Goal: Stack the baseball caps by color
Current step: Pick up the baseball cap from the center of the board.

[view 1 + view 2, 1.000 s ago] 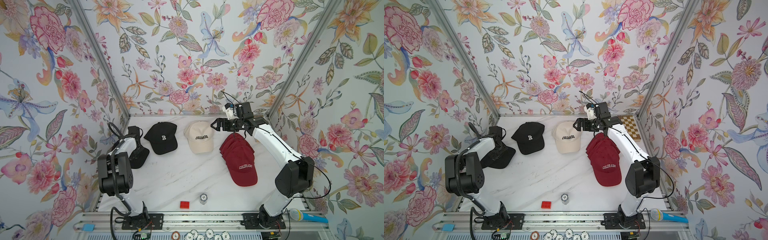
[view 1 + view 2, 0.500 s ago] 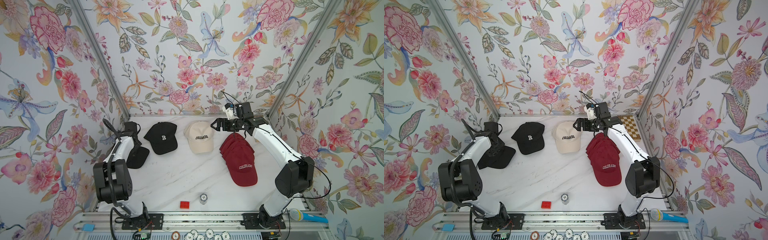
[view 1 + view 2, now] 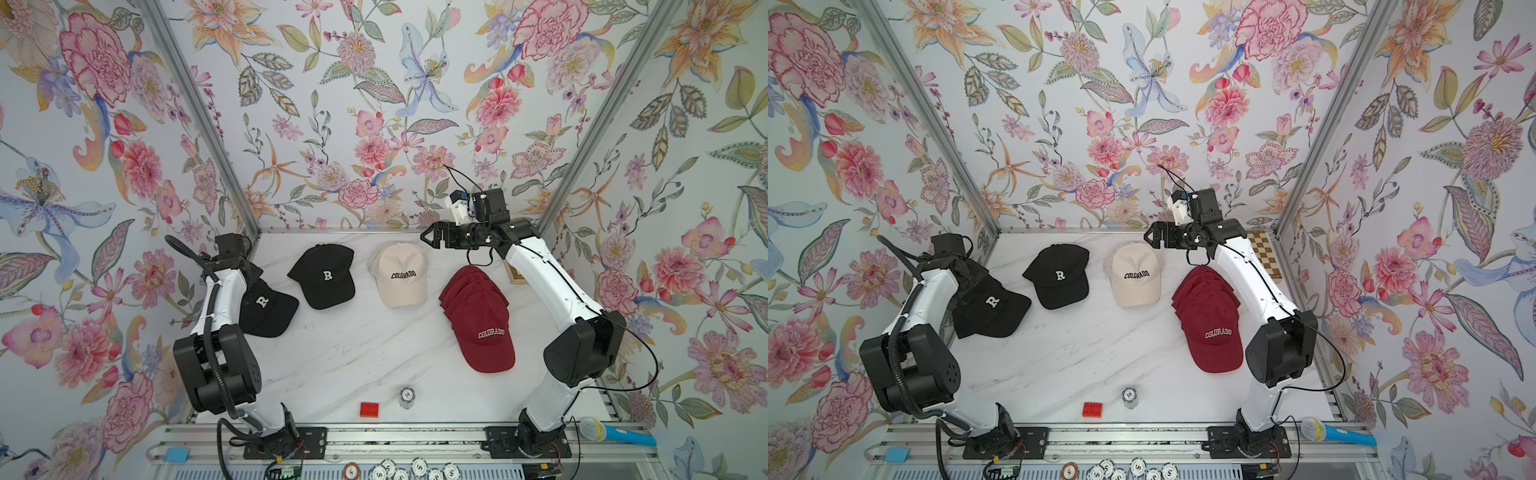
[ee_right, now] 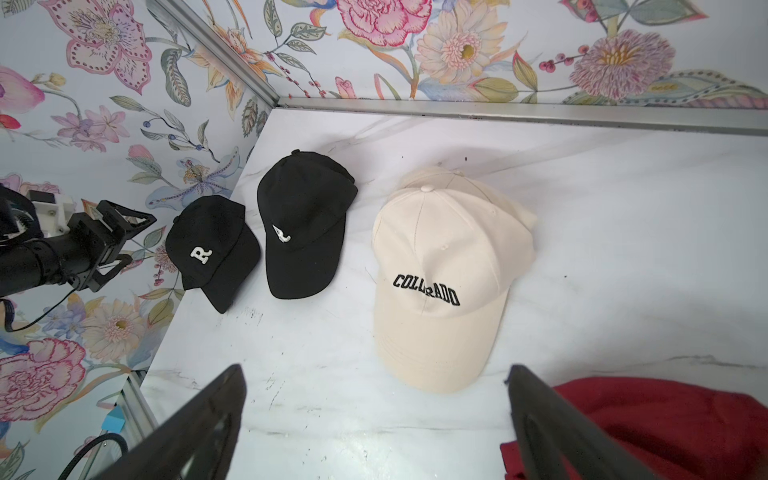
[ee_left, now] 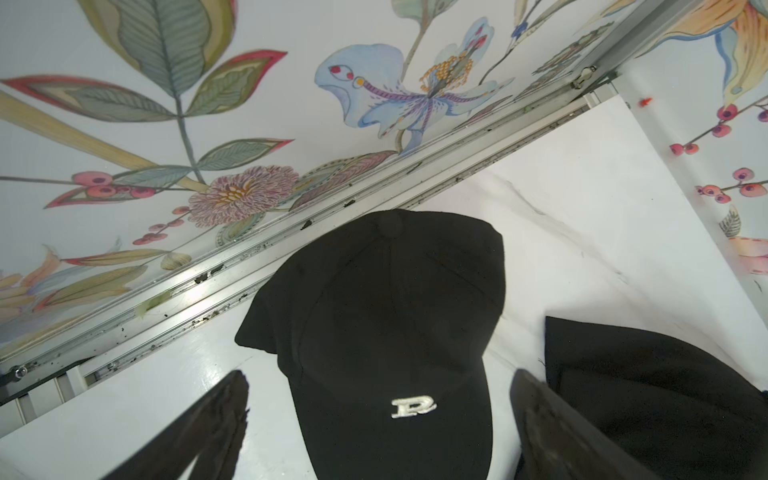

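Marble table (image 3: 332, 365) with the baseball caps in a row across its far half. From the robot's left: a wall-side black cap (image 3: 266, 307) marked "R"; a middle black cap (image 3: 324, 276), also marked "R", just beside it but apart; a cream cap (image 3: 399, 274) lettered "COLORADO", with a 2nd cream crown (image 4: 469, 178) showing under it in the right wrist view; and a maroon stack (image 3: 478, 320) of fanned caps, the top 1 lettered "COLORADO". The left gripper (image 5: 378, 374) is over the wall-side black cap with its jaws spread wide. In the left wrist view its fingers (image 5: 216, 415) stand on either side of the cap's front, with bare table showing between pad and fabric, so nothing is held. The right gripper (image 3: 427, 240) hovers above the far edge of the table, between the cream cap and the maroon stack, jaws likewise wide and empty. Near the front edge lie a red brick (image 3: 370, 409) and a stack of poker chips (image 3: 407, 397). A checkered board (image 3: 1264, 253) lies by the right wall.
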